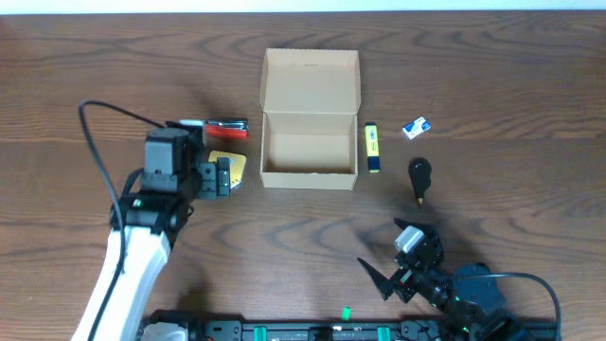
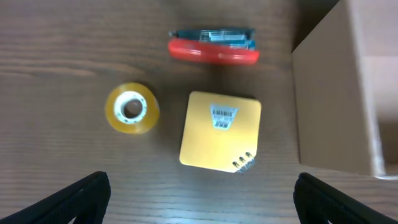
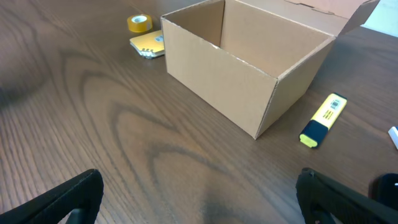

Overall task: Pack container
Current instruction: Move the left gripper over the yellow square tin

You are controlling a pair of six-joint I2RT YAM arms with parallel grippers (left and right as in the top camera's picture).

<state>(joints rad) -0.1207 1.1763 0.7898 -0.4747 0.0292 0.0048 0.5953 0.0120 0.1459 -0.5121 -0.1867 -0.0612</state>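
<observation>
The tan cardboard box (image 1: pixel 309 142) sits upright at upper centre of the overhead view, lid flap open, inside empty.

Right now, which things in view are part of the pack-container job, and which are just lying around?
Job:
- container, lid open, nothing inside

Lying loose around it (probably the things to pack, but I can't tell which):
- yellow highlighter
- tape roll
- yellow pad
- red tool
- blue-and-white packet
- black pointed item
</observation>
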